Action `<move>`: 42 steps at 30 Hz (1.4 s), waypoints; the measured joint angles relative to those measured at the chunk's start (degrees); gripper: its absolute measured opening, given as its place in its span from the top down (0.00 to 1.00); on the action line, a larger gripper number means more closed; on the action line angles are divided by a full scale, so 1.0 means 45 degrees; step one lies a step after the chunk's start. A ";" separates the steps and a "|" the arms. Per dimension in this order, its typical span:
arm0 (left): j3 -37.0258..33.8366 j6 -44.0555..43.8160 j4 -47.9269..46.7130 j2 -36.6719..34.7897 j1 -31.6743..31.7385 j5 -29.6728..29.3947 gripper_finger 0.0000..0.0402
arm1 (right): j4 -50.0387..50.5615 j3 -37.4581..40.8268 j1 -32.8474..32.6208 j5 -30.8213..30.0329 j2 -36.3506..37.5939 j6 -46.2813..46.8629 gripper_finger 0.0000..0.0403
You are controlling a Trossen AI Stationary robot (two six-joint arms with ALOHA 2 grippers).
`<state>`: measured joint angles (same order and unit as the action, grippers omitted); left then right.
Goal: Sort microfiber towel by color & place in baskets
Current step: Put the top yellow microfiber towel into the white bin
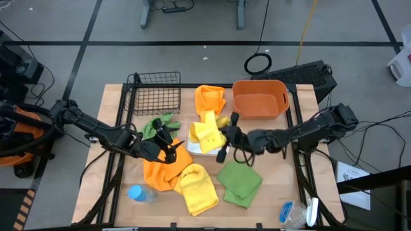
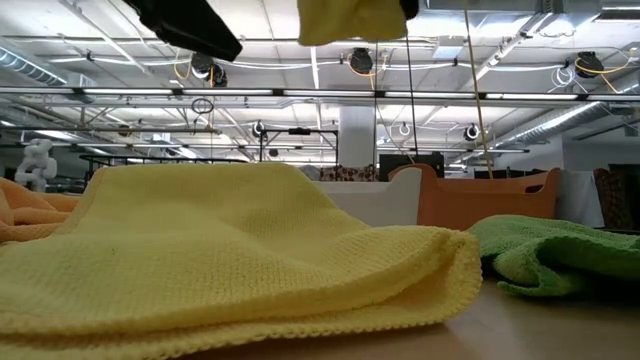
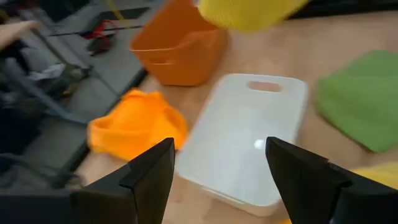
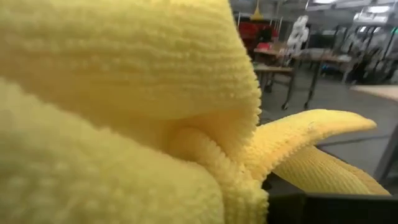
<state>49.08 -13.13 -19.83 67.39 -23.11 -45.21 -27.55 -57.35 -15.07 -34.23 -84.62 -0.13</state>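
- Beyond my wooden table (image 1: 119, 96) I see grey floor, cables and, across the low camera, a hall with ceiling rails and lamps.
- My right gripper (image 1: 227, 136) hangs over the middle of the table, clamped on a yellow towel (image 1: 207, 133); that cloth fills my right wrist camera (image 4: 124, 112) and dangles at the top edge of the low camera (image 2: 350, 18).
- Under that towel sits the white tray (image 3: 249, 143), which looks bare inside from my left wrist camera.
- My left gripper (image 1: 168, 146) hovers just beside the tray, fingers (image 3: 152, 171) spread apart and holding nothing.
- An orange tub (image 1: 259, 97) stands near the far edge, just beyond the tray; a black wire basket (image 1: 156, 93) stands at the far left, with nothing visible inside either.
- One orange towel (image 1: 210, 97) lies between basket and tub, another orange towel (image 1: 160, 172) lies just below my left gripper.
- A green towel (image 1: 157, 123) is bunched in front of the basket, touching the left arm's shadow side; a second green towel (image 1: 240, 181) lies flat near the front right.
- A second yellow towel (image 1: 196, 187) lies at the front, overlapping the nearer orange one, and looms large in the low camera (image 2: 220, 250).
- A blue bottle (image 1: 138, 192) lies at the front left.
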 joint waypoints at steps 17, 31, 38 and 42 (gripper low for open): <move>0.0000 0.1282 -0.0048 -0.0702 0.0594 -0.2170 0.36 | 0.2386 -0.0012 0.2203 0.3412 -0.0005 0.1766 0.96; 0.0010 0.4041 0.3623 0.0636 0.2202 0.3084 0.36 | 0.2805 -0.0022 0.2006 0.4025 -0.0340 0.1389 0.96; 0.0010 0.3992 0.2511 0.0650 0.2395 0.2886 0.36 | 0.4758 -0.0017 0.1996 0.4002 -0.0345 0.2626 0.96; 0.0010 0.3746 0.2517 0.0533 0.2385 0.2787 0.36 | 0.5368 -0.0017 0.2011 0.3262 -0.0470 0.3557 0.96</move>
<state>49.12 3.73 -8.51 69.78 -12.38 -32.67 -3.39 -57.43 -6.02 -19.55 -86.73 15.87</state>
